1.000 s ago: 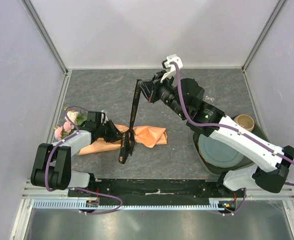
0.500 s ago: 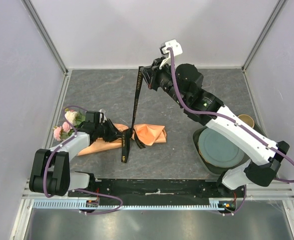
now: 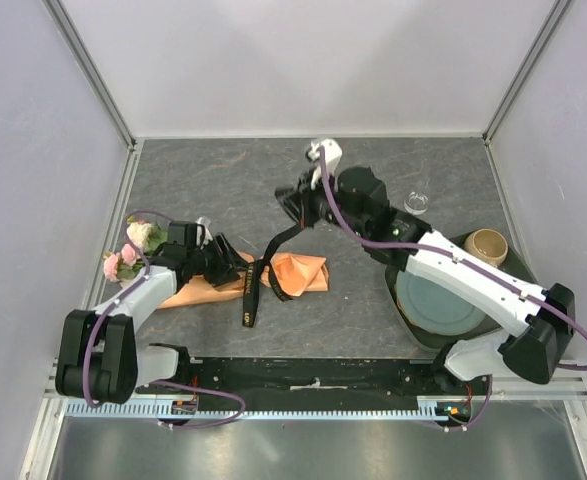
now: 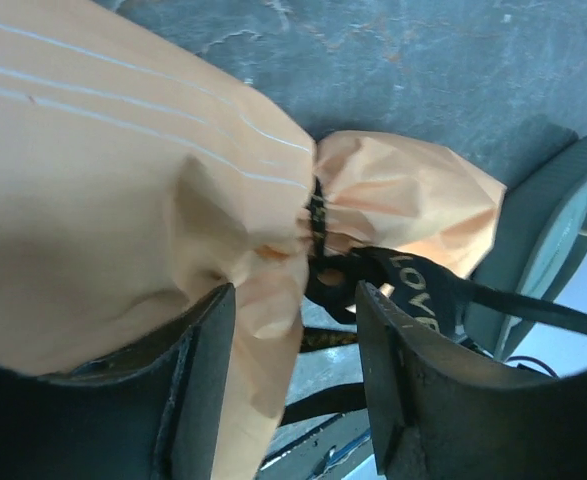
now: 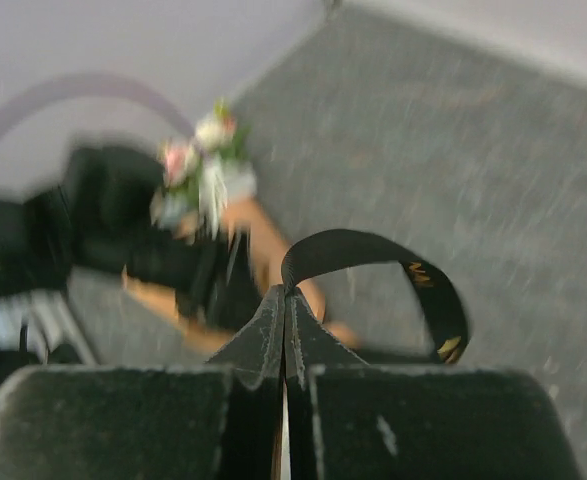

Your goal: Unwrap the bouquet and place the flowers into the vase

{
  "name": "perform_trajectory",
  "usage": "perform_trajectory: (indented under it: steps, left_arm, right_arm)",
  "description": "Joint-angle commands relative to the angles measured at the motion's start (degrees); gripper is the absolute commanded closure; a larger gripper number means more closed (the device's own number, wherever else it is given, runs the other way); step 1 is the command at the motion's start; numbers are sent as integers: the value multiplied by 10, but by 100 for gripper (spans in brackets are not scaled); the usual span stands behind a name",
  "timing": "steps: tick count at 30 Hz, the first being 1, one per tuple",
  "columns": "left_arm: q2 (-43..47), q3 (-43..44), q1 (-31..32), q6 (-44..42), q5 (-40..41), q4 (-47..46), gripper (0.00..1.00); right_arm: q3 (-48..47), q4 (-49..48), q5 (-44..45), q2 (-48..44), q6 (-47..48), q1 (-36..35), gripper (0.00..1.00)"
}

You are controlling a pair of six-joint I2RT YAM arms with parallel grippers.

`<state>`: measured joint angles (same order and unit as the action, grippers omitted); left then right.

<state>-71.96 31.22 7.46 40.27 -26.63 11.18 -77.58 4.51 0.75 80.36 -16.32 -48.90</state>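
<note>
The bouquet (image 3: 291, 272) lies on the table in orange-tan paper (image 4: 123, 180), cinched by a black ribbon (image 3: 254, 285) with gold lettering (image 4: 413, 290). Its flowers (image 3: 133, 250), pink and cream, stick out at the left end and show blurred in the right wrist view (image 5: 208, 150). My left gripper (image 3: 221, 262) is open astride the wrapped stems, a paper fold between its fingers (image 4: 198, 390). Above the bouquet my right gripper (image 3: 291, 203) is shut on the ribbon (image 5: 413, 275), which curls in a slack loop from its tips (image 5: 285, 300). The clear vase (image 3: 416, 202) stands at the back right.
A dark tray (image 3: 401, 300) with a grey-green plate (image 3: 438, 300) sits at the right, partly under my right arm. A beige mug (image 3: 488, 243) stands in it, behind the plate. White walls with metal posts close the table on three sides.
My left gripper has opened over the paper. My right gripper has come down and nearer with the ribbon, which went from a taut line to a slack loop.
</note>
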Motion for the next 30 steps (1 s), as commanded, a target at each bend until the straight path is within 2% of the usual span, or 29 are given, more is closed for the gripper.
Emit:
perform_trajectory:
  steps: [1,3,6,9,11,13,15,16,19,22,26,30]
  left_arm:
    - [65,53,-3,-38,-18,47,41]
    - [81,69,-3,-55,-14,73,44]
    - [102,91,-3,-64,-9,93,47]
    - [112,96,-3,-63,-3,101,46]
    - [116,95,4,-70,-9,97,41]
    - [107,110,27,-108,-32,90,40]
    - [73,152,84,-156,-12,128,41]
    - [41,169,118,-181,15,146,43]
    - [-3,216,143,-201,30,177,48]
    - [-25,240,149,-216,30,183,47]
    - [-67,280,164,-258,50,215,43]
    - [-92,297,181,-282,75,234,51]
  right_arm:
    - [116,4,-159,-98,21,-1,100]
    - [168,31,-228,-132,28,-1,100]
    - [231,58,-263,-193,17,-2,100]
    - [295,63,-312,-241,-6,-3,100]
    - [328,70,-339,-266,-22,-2,100]
    - [345,78,-361,-287,-30,-2,100]
    - [366,80,-389,-303,-42,-2,100]
    - [377,77,-439,-306,-59,-3,100]
    - [400,64,-500,-326,-97,-3,100]
    - [430,72,-516,-361,-136,-3,100]
    - [440,145,-455,-414,-144,-2,100]
    - [464,147,-420,-433,-165,-2,100]
